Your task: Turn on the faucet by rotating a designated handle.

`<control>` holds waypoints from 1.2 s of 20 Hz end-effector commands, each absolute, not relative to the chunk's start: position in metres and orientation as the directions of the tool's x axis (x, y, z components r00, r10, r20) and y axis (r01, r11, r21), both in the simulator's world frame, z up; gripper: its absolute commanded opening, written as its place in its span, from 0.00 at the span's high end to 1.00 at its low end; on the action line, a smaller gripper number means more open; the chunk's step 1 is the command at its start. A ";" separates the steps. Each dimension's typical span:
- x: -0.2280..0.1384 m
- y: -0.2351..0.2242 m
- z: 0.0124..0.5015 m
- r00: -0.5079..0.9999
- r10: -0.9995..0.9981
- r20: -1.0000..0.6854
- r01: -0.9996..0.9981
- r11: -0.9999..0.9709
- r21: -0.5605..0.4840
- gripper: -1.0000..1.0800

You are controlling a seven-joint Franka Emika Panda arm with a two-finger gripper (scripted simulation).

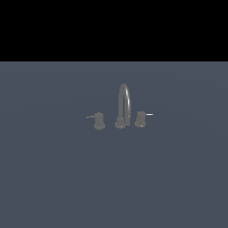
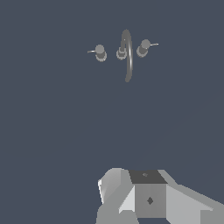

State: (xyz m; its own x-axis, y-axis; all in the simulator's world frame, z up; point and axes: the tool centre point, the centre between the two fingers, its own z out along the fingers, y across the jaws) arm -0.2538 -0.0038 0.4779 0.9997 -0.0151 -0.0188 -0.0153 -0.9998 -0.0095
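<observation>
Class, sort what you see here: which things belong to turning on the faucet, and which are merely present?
Belong to the job:
faucet
handle with dull lever
gripper

Merely present:
other knob with bright lever
bare grey surface

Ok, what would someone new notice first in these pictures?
The small dark grey metal faucet stands alone mid-scene on a flat slate-blue surface, its tall arched spout between two stubby knobs. The dull-levered handle sits on the exterior view's left. The robot's pale grey pincer is far off it.
</observation>
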 end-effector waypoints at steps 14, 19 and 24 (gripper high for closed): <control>-0.243 0.015 0.453 0.995 -0.102 -0.019 -0.102 -0.995 -0.009 1.00; -0.231 0.032 0.430 0.983 -0.182 -0.018 -0.182 -0.983 -0.008 1.00; -0.214 0.052 0.401 0.960 -0.281 -0.018 -0.281 -0.960 -0.008 1.00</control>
